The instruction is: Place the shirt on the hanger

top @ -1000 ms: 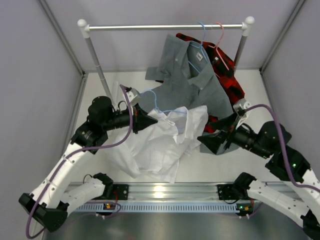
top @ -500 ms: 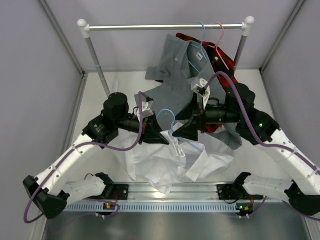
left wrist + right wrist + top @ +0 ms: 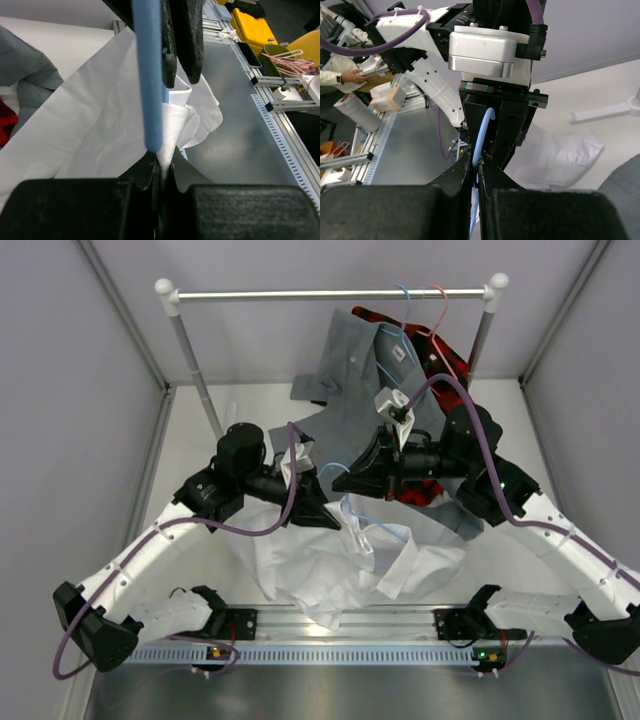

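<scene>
Top external view: both arms reach in to the middle of the table [image 3: 190, 430], and their pincers meet tip to tip above the shirt [image 3: 330, 575]. The left gripper [image 3: 330, 519] comes from the left and the right gripper [image 3: 340, 483] from the right, just far of it. Between them stands the hanger [image 3: 377, 531], its hook curling up beside the right tips and its thin blue wire running right and near across the white cloth. The shirt lies crumpled under the two pincers, spreading from the centre toward the near edge. Whether the wire passes inside the shirt cannot be told.

Left wrist view: the left gripper [image 3: 157, 167] is clenched on the white cloth of the shirt, with the blue wire of the hanger [image 3: 150, 75] in front of it; the dark fingers [image 3: 185, 35] of the other arm press together against the same wire higher up. White folds of the shirt [image 3: 95, 130] hang around and behind.

Right wrist view: the right gripper [image 3: 475, 172] is clamped on the hanger [image 3: 483, 127], facing the left pincer.

At the far side the grey shirt [image 3: 365, 390] and the plaid shirt [image 3: 445, 365] hang from the rail [image 3: 300, 295]
</scene>
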